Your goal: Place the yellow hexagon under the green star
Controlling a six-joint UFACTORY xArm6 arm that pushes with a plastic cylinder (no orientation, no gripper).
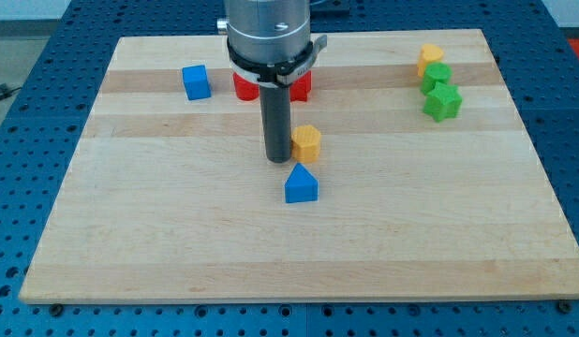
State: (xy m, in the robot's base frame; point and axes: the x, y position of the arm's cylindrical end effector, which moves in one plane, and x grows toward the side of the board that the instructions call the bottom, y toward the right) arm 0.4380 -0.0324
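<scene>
Yellow hexagon (307, 141) touches my tip (277, 159) on the view's right.

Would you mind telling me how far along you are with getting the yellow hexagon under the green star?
Done: nothing yet. The yellow hexagon sits mid-board, far from the green star at the view's right. In hand: my tip is at the hexagon's left side, touching or nearly so. Left: the whole push rightward to just below the star.
</scene>
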